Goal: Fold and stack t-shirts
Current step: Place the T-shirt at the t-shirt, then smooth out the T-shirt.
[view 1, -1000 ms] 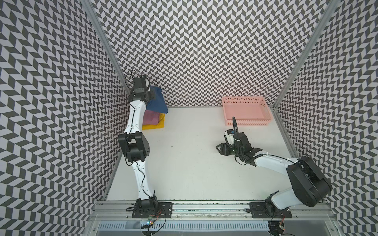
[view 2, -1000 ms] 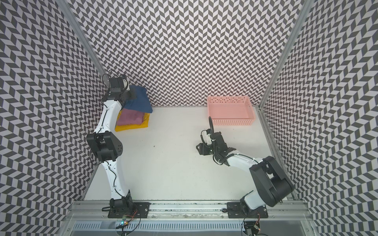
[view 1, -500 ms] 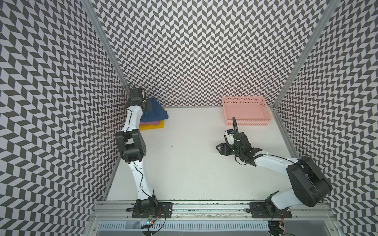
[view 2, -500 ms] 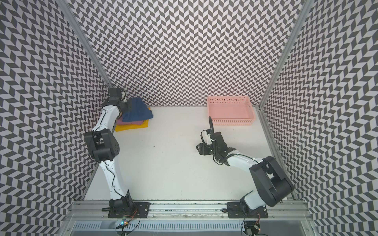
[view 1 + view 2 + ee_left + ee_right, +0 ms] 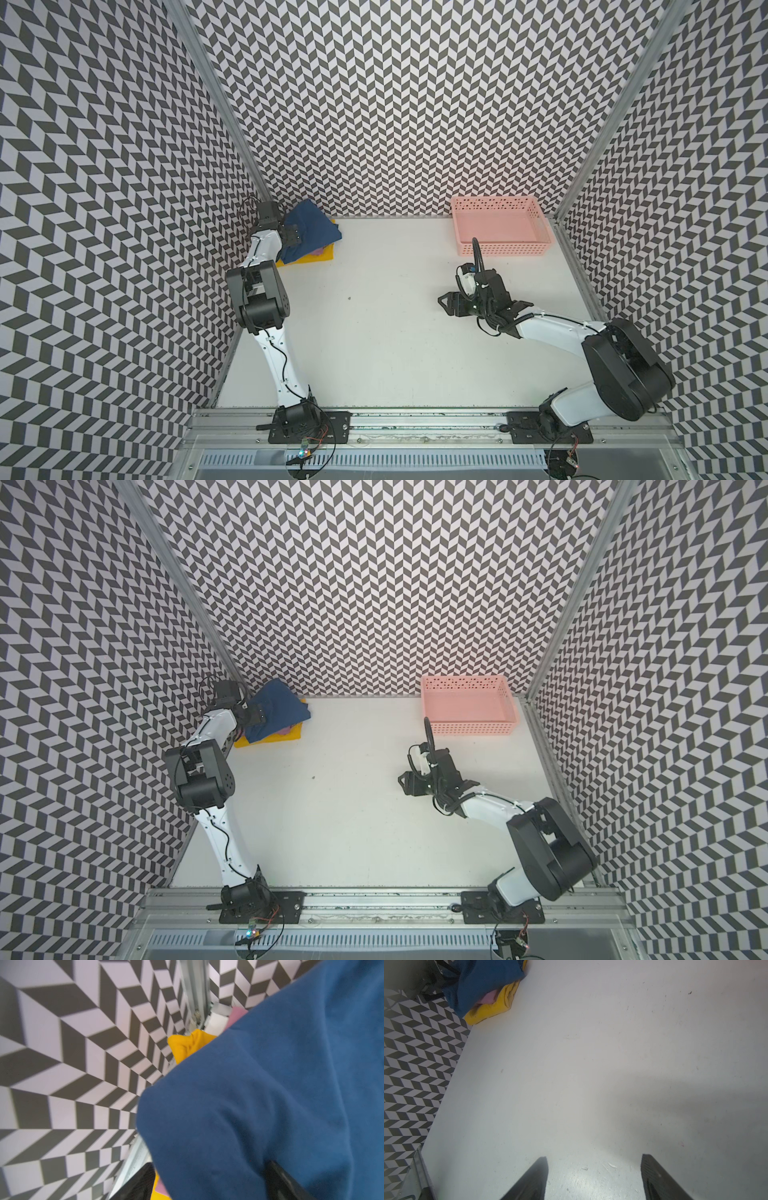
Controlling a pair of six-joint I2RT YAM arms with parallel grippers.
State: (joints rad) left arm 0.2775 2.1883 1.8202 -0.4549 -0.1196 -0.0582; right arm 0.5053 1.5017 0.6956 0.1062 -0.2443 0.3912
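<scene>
The t-shirts lie stacked in the far left corner in both top views. The navy t-shirt (image 5: 318, 224) (image 5: 284, 708) is rumpled on top, over the mauve-pink one (image 5: 488, 998) and the yellow one (image 5: 322, 254) (image 5: 289, 736) at the bottom. My left gripper (image 5: 294, 236) (image 5: 211, 1163) is at the stack's wall side. It is open, and its fingers (image 5: 143, 1180) stand wide apart with navy cloth (image 5: 249, 1105) lying between them. My right gripper (image 5: 446, 301) (image 5: 593, 1157) hovers open and empty over bare table at mid right.
A pink perforated basket (image 5: 498, 249) (image 5: 469, 728) stands empty at the back right. Patterned walls close in the white table (image 5: 374, 332) on three sides. The stack sits tight against the left wall and its metal corner post (image 5: 195, 991).
My left arm has come down with the navy t-shirt onto the stack, and its jaws have opened. The right arm has stayed put.
</scene>
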